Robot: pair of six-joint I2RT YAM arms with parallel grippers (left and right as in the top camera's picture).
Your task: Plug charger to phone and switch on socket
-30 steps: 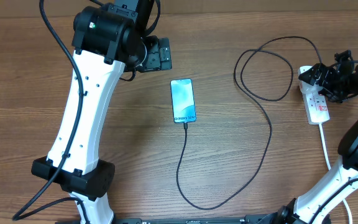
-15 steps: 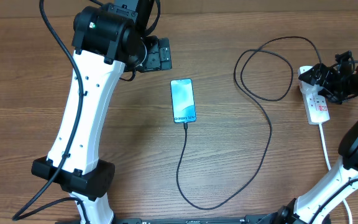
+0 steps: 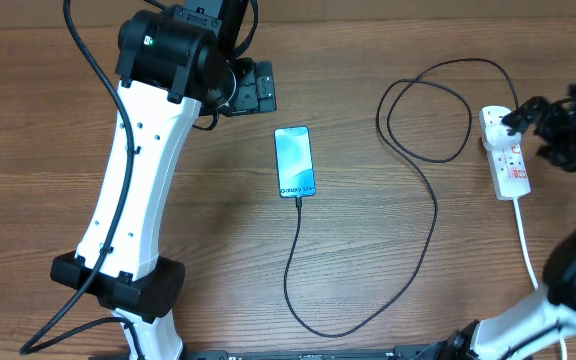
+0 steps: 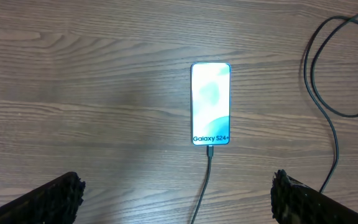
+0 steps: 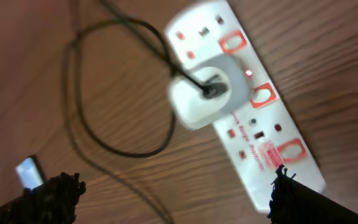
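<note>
The phone [image 3: 295,162] lies screen up at the table's middle, lit cyan, and also shows in the left wrist view [image 4: 211,102]. The thin black charger cable [image 3: 434,215] is plugged into its lower end [image 4: 204,186] and loops right to a white plug [image 5: 201,96] seated in the white socket strip [image 3: 511,165]. A small red light [image 5: 248,73] glows beside the plug. My right gripper [image 3: 540,122] is open, above and just right of the strip [image 5: 263,127]. My left gripper [image 3: 253,88] is open and empty, above the table beyond the phone.
The strip's white cord [image 3: 524,240] runs toward the front edge at the right. The black cable forms a loop [image 3: 423,110] left of the strip and a long bend [image 3: 338,332] near the front. The left arm's white links [image 3: 133,180] stretch across the table's left side.
My right gripper has drawn back to the right, off the strip's far end, so more of the strip shows. The left arm, phone and cable have not moved.
</note>
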